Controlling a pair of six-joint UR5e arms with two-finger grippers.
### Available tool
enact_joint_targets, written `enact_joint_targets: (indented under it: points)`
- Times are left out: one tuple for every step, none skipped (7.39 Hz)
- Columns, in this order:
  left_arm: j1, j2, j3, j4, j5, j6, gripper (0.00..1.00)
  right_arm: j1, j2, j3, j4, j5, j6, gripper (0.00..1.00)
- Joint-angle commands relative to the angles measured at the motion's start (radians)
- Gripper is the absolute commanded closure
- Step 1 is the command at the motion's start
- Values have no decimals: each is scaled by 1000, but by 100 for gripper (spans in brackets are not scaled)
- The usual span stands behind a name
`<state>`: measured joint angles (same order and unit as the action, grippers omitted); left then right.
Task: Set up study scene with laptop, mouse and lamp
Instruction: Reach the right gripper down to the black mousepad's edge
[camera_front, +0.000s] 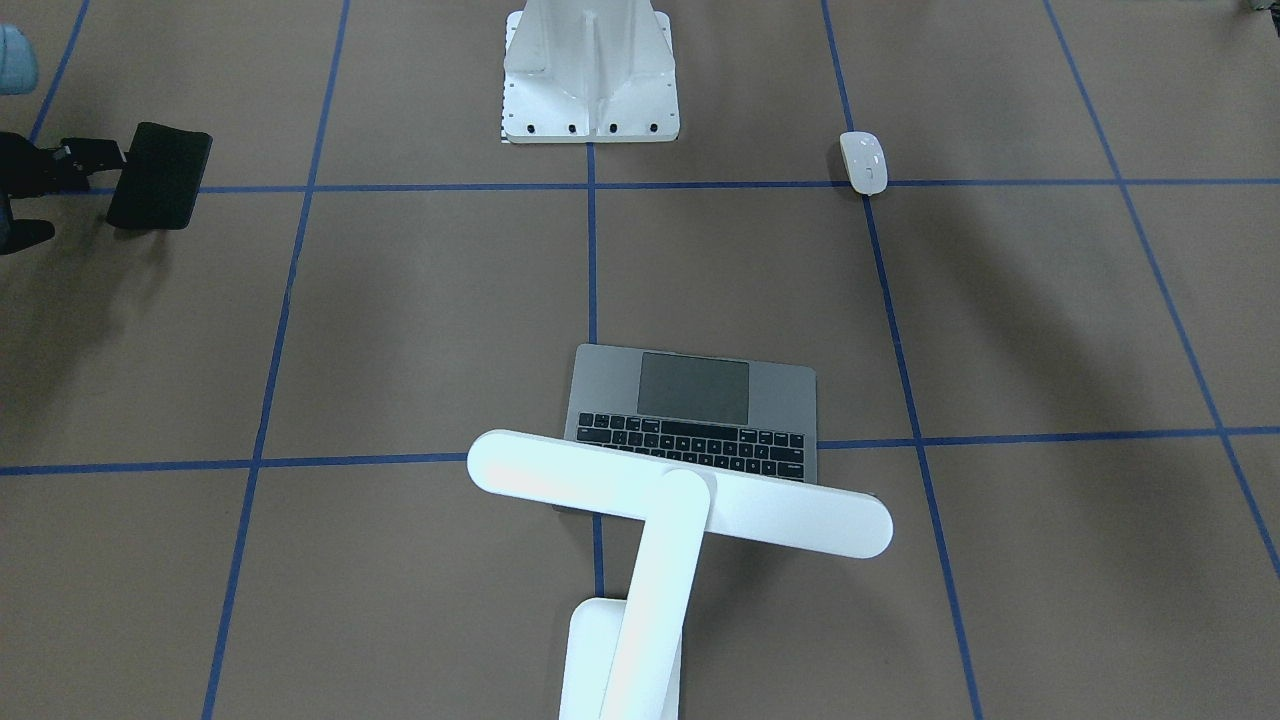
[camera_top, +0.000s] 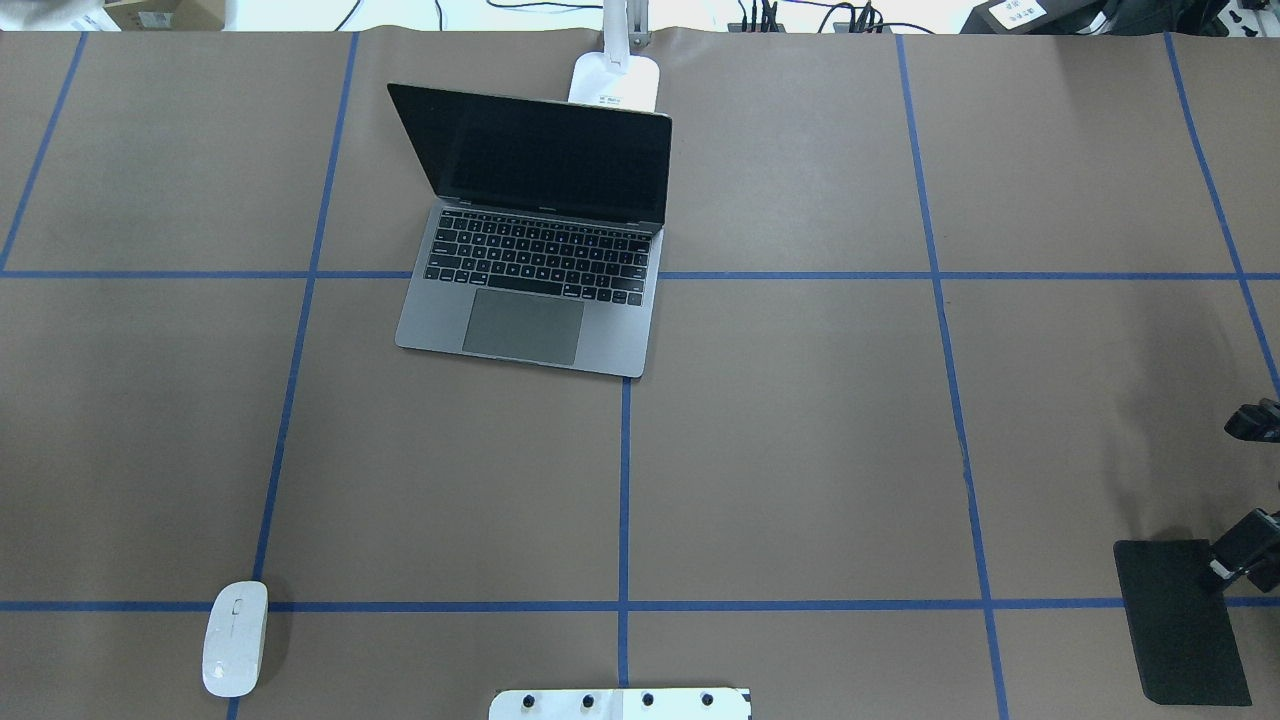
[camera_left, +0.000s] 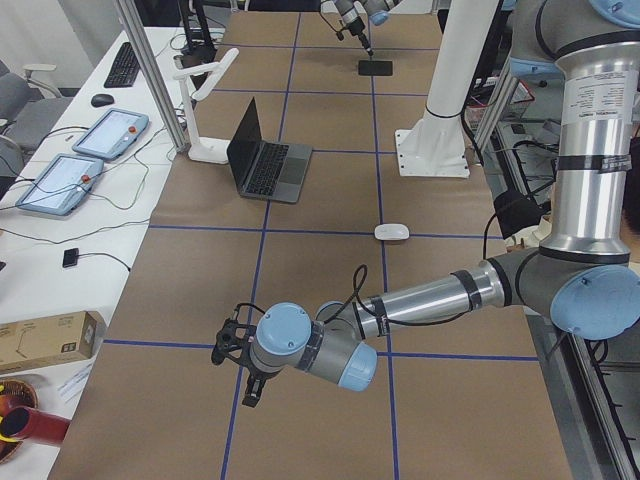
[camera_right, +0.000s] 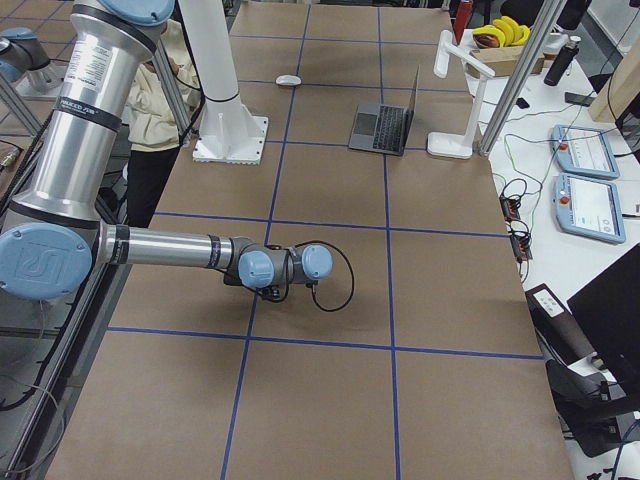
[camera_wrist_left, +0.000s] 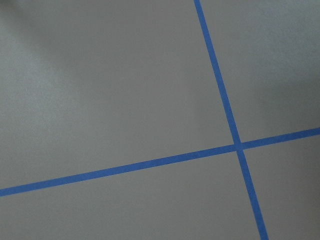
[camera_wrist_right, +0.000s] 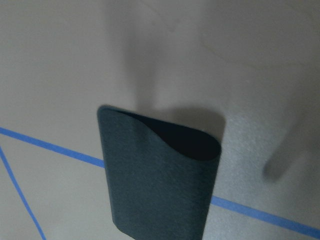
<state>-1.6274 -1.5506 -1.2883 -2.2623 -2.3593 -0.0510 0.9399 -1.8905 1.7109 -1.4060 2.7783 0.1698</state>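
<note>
The laptop (camera_top: 530, 250) stands open at the table's far middle, its keyboard facing the robot; it also shows in the front view (camera_front: 700, 400). The lamp (camera_front: 680, 490) stands behind it, with its bar head over the screen edge and its base (camera_top: 615, 80) at the far edge. The mouse (camera_top: 235, 638) lies near left, also seen in the front view (camera_front: 863, 160). My right gripper (camera_top: 1225, 568) is open at the edge of a black mouse pad (camera_top: 1180, 620), slightly lifted and curled (camera_wrist_right: 160, 175). My left gripper (camera_left: 240, 360) hovers well above bare table at the far left; I cannot tell whether it is open or shut.
The white bolted pedestal (camera_front: 590, 80) stands at the robot's side, middle. Blue tape lines (camera_wrist_left: 235, 145) grid the brown table. Tablets, cables and a box sit on a side bench (camera_left: 90, 160) beyond the table's far edge.
</note>
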Motion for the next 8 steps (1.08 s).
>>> enact_joint_targets:
  points:
    - [-2, -5, 0, 18, 0, 5, 0, -47, 5, -4, 24, -29, 7, 1]
    - [-6, -8, -2, 41, 0, 31, 0, -56, 8, -4, 24, -31, 14, 1]
    - [-17, -9, -2, 52, 0, 43, 0, -73, 14, -5, 24, -34, 26, 1]
    - [-17, -9, -2, 52, 0, 45, 0, -78, 21, -2, 24, -45, 45, 3]
    - [-17, -9, -2, 52, 0, 45, 0, -81, 28, -2, 27, -46, 65, 20]
    - [-19, -9, -2, 52, 0, 45, 0, -79, 27, -1, 27, -43, 71, 62]
    - [-19, -9, -2, 52, 0, 46, 0, -78, 24, 4, 27, -45, 71, 100]
    - [-19, -9, -2, 52, 0, 46, 0, -76, 22, 7, 28, -46, 71, 100]
